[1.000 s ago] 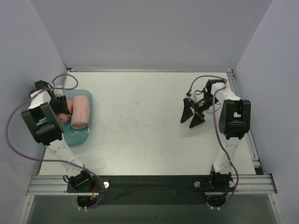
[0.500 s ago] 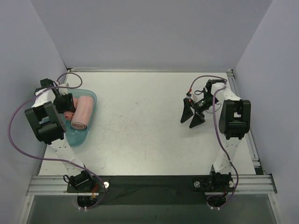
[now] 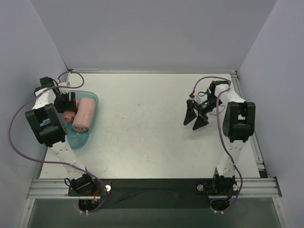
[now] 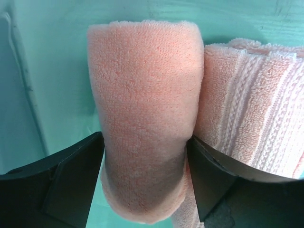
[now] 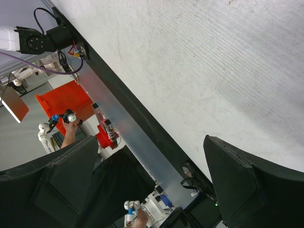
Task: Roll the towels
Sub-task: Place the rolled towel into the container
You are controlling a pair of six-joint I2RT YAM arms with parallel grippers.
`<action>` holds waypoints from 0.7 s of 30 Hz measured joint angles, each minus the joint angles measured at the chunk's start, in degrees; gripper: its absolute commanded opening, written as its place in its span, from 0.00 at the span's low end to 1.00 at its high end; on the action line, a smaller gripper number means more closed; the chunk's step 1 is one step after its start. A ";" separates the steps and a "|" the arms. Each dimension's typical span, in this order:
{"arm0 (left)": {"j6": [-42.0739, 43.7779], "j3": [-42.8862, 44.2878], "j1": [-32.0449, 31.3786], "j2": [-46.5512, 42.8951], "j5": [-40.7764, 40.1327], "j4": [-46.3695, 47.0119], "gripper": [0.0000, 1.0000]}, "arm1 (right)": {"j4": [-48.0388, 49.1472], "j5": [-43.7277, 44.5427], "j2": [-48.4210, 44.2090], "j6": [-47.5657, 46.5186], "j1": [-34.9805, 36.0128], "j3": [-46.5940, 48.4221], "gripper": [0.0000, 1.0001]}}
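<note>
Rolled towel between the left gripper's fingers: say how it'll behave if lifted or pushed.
The rolled towel looks like plush terry, so probably soft, squashy and light. As a short cylinder on the smooth teal tray it may roll or loosen, though the ribbed towel roll touching it should block that side.

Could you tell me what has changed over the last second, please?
The left tool moved slightly farther back, straddling one rolled towel; whether it let go is unclear. The teal tray shifted a little. The other roll moved with it; the right tool stayed put.
</note>
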 measured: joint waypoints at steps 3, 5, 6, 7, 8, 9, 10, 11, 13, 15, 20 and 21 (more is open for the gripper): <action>1.05 0.74 -0.13 -0.24 -0.50 -0.22 0.97 | 0.00 0.00 -0.26 0.00 0.00 0.00 1.00; 1.31 0.94 -0.13 -0.85 -0.83 -0.42 0.97 | 0.00 -0.02 -0.33 0.00 0.00 0.00 1.00; 1.66 1.20 -0.13 -1.31 -0.96 -0.81 0.97 | 0.00 -0.02 -0.35 0.00 0.00 0.00 1.00; 1.97 1.40 -0.15 -1.81 -1.03 -0.98 0.97 | 0.00 -0.02 -0.39 0.00 0.00 0.00 1.00; 2.14 1.57 -0.26 -2.29 -1.16 -1.20 0.97 | 0.00 -0.04 -0.39 0.00 0.00 0.00 1.00; 2.49 1.92 -0.35 -3.02 -1.33 -1.53 0.97 | 0.00 -0.04 -0.44 0.00 0.00 0.00 1.00; 2.84 2.32 -0.46 -3.67 -1.60 -1.79 0.97 | 0.00 -0.02 -0.48 0.00 0.00 0.00 1.00; 3.21 2.69 -0.57 -4.37 -1.81 -2.03 0.97 | 0.00 -0.04 -0.55 -0.02 0.00 0.00 1.00; 3.91 3.48 -1.07 -6.03 -2.32 -2.56 0.97 | 0.00 -0.04 -0.83 -0.02 0.00 0.00 1.00; 4.70 4.35 -1.90 -7.89 -3.02 -3.17 0.97 | 0.00 -0.13 -1.14 -0.02 0.00 0.00 1.00; 6.34 6.27 -5.97 -13.57 -5.03 -4.66 0.97 | 0.02 -0.44 -2.19 -0.04 0.00 0.04 1.00; 6.54 6.69 -7.23 -14.75 -5.44 -4.85 0.97 | 0.04 -0.44 -2.54 -0.04 0.00 0.11 1.00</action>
